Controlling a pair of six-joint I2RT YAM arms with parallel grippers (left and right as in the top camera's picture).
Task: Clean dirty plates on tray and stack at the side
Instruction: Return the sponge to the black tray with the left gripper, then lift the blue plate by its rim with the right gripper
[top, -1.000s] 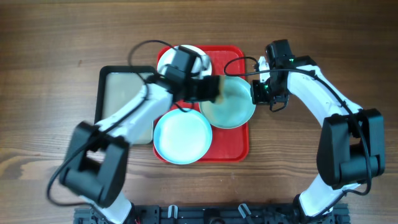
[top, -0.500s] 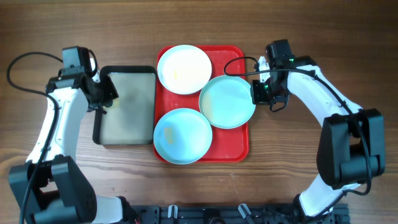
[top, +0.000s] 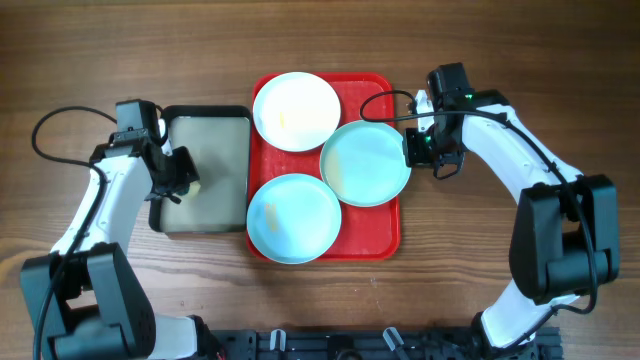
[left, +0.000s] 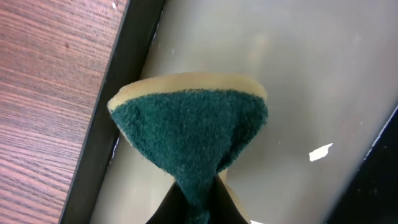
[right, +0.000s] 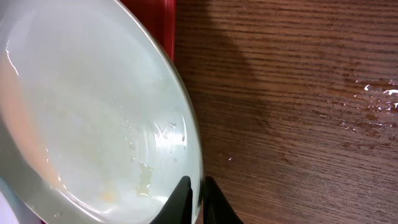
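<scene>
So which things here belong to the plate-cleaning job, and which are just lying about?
Job:
- white plate
- right turquoise plate, rim pinched by right gripper
- front turquoise plate
- red tray under all three
- sponge, held by left gripper
- black-rimmed tray, which the sponge hangs over

Lying about:
- wet patches on the table

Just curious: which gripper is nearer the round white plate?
Right. The right gripper pinches the neighbouring turquoise plate's rim; the left gripper is over the black-rimmed tray, farther from the white plate.
</scene>
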